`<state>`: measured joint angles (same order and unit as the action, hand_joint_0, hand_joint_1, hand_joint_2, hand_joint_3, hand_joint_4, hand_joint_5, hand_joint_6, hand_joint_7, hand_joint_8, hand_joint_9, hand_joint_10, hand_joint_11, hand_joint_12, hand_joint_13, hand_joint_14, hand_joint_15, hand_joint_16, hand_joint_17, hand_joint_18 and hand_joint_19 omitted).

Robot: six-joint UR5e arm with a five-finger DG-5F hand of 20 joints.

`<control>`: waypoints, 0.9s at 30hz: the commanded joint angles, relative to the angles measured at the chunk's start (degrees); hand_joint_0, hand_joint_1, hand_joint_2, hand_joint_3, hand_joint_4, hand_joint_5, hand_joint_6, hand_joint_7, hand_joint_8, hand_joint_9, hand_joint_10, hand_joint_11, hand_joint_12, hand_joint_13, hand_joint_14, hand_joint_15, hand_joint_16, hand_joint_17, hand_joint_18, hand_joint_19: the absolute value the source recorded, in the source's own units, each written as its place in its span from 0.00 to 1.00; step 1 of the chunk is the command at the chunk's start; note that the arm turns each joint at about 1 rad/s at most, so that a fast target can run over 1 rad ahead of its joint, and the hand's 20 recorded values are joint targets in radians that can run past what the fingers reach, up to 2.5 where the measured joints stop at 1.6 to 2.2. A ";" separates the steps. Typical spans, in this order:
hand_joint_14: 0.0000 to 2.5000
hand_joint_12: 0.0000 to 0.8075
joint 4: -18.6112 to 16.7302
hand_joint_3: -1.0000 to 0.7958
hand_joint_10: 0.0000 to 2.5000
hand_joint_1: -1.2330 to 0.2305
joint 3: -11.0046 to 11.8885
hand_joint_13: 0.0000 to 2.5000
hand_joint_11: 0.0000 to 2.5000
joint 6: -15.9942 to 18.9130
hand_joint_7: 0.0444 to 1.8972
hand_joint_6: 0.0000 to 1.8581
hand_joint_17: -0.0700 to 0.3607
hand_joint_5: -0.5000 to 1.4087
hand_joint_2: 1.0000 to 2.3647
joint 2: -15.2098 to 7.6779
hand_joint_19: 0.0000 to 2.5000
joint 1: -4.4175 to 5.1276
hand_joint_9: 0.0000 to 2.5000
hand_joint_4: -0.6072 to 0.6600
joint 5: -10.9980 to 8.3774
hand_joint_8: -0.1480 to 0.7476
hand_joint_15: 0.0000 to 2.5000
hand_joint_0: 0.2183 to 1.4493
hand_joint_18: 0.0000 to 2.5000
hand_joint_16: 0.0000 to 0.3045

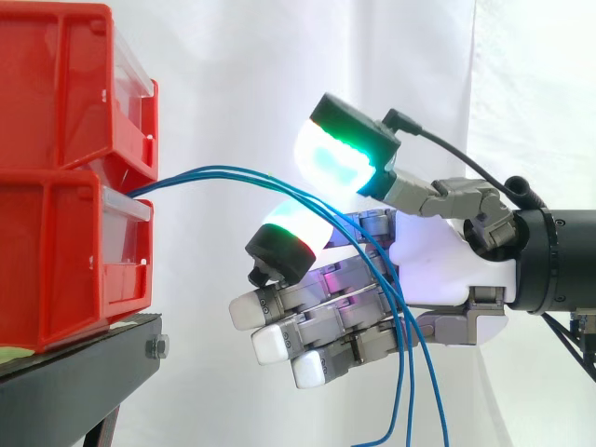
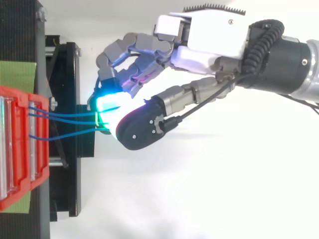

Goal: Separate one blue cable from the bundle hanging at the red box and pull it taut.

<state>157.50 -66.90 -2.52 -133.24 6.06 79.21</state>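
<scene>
Blue cables [image 1: 233, 171] run from the red box [image 1: 65, 251] at the left, across the middle, and hang down in front of the hand [image 1: 438, 261]. They look slack. I cannot tell if the hand grips one yet. Next, I think, it must pinch just one and pull right.
</scene>
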 commanded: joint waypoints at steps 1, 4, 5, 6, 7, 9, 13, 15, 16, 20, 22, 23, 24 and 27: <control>0.00 0.41 0.00 0.36 0.00 0.36 0.02 0.32 0.09 -0.03 0.64 0.46 0.37 0.17 0.01 0.09 0.22 0.00 0.32 0.60 -0.02 0.57 0.12 0.32 0.25 0.13; 0.00 0.41 0.00 0.42 0.00 0.33 -0.07 0.32 0.09 -0.03 0.65 0.47 0.37 0.16 0.02 0.00 0.22 0.00 0.30 0.59 -0.02 0.57 0.12 0.32 0.25 0.13; 0.00 0.41 0.00 0.43 0.00 0.32 -0.07 0.31 0.10 -0.03 0.65 0.47 0.37 0.16 0.02 0.00 0.22 0.09 0.30 0.58 -0.02 0.57 0.12 0.32 0.25 0.13; 0.00 0.41 0.00 0.44 0.00 0.32 -0.07 0.31 0.09 0.06 0.66 0.48 0.37 0.16 0.02 0.00 0.22 0.00 0.30 0.57 -0.02 0.57 0.12 0.32 0.24 0.13; 0.00 0.41 0.00 0.45 0.00 0.31 -0.07 0.31 0.10 0.06 0.65 0.48 0.37 0.16 0.02 0.00 0.22 0.00 0.30 0.57 -0.02 0.56 0.12 0.32 0.24 0.13; 0.00 0.41 0.00 0.45 0.00 0.29 0.02 0.31 0.10 0.06 0.64 0.48 0.37 0.16 0.02 0.00 0.22 0.00 0.29 0.56 -0.02 0.56 0.12 0.34 0.24 0.13; 0.00 0.40 0.00 0.34 0.00 0.28 0.02 0.31 0.10 0.06 0.61 0.48 0.37 0.15 0.01 0.00 0.22 0.00 0.28 0.58 -0.11 0.55 0.12 0.38 0.24 0.13; 0.00 0.39 0.00 0.28 0.00 0.27 -0.07 0.31 0.09 -0.03 0.61 0.48 0.37 0.16 0.00 0.00 0.22 0.00 0.29 0.59 -0.11 0.54 0.12 0.38 0.24 0.13; 0.00 0.39 0.00 0.28 0.00 0.27 -0.07 0.31 0.10 -0.03 0.60 0.48 0.36 0.16 0.00 0.00 0.22 0.00 0.29 0.59 -0.11 0.54 0.12 0.38 0.24 0.13; 0.00 0.40 0.00 0.28 0.00 0.25 -0.07 0.31 0.10 -0.03 0.60 0.48 0.36 0.16 0.00 0.00 0.22 0.00 0.30 0.60 -0.20 0.55 0.12 0.30 0.24 0.12; 0.00 0.40 0.00 0.28 0.00 0.25 0.02 0.32 0.10 -0.03 0.60 0.48 0.36 0.16 0.00 0.00 0.22 0.00 0.30 0.61 -0.20 0.56 0.12 0.28 0.25 0.13; 0.00 0.41 0.00 0.28 0.00 0.24 -0.07 0.32 0.10 -0.03 0.60 0.48 0.37 0.16 0.00 0.00 0.22 0.00 0.30 0.61 -0.20 0.57 0.12 0.26 0.25 0.13; 0.00 0.41 0.00 0.28 0.00 0.25 -0.07 0.32 0.10 -0.03 0.59 0.48 0.37 0.16 0.00 0.00 0.22 0.00 0.31 0.61 -0.20 0.57 0.11 0.24 0.25 0.13; 0.00 0.42 0.00 0.28 0.00 0.33 -0.07 0.32 0.10 -0.03 0.58 0.48 0.38 0.17 0.00 0.00 0.21 0.00 0.31 0.62 -0.20 0.58 0.11 0.23 0.26 0.14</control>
<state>157.50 -66.96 -2.55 -133.24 6.07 79.02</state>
